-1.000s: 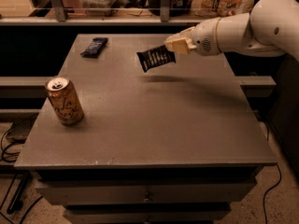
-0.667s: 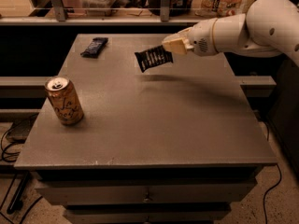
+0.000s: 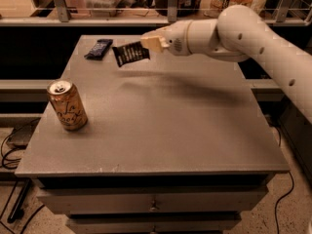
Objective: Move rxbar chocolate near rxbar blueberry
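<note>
One gripper (image 3: 147, 44), fingers clamped on the rxbar chocolate (image 3: 129, 54), holds it above the far left corner of the table (image 3: 170, 121); the rxbar blueberry (image 3: 98, 48) lies just beside.

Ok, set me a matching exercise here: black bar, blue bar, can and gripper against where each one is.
1 black bar
2 blue bar
3 can
4 gripper

a upright on the table, front left
b over the far side, jaws shut on a wrapper
c lying flat at the far left
d held in the air

Pairs: 1-d, 2-c, 3-a, 4-b
</note>
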`<state>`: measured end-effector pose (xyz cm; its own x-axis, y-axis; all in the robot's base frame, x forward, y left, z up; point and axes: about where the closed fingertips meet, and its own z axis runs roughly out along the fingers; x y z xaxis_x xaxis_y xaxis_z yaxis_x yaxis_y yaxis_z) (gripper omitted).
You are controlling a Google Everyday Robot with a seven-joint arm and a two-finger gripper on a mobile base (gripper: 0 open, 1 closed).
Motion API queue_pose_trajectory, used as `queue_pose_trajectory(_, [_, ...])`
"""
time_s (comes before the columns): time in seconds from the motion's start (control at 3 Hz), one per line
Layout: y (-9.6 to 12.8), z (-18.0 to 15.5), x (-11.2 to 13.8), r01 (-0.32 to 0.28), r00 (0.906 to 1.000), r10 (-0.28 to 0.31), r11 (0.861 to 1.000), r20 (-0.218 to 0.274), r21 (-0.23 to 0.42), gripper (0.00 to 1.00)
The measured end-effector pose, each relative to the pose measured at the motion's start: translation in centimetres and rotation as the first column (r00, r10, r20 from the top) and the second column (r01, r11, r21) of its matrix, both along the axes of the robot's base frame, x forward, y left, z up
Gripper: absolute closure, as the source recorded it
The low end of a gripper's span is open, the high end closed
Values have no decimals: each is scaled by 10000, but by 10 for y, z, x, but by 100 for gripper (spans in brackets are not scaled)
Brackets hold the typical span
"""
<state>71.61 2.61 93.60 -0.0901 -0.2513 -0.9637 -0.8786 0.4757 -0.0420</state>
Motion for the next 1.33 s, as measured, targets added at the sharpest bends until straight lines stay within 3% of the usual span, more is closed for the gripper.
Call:
queue_pose_trajectory(0.33, [37,-5,21,38,9997,-46,9993,226,371,100])
queue_pose_trajectory(1.0, [86,-20,63,684,9955,-726,9953,613,687,59])
queue_pose_trajectory(1.33, [89,-27,74,1003,9917,-1045,9933,752,571,36])
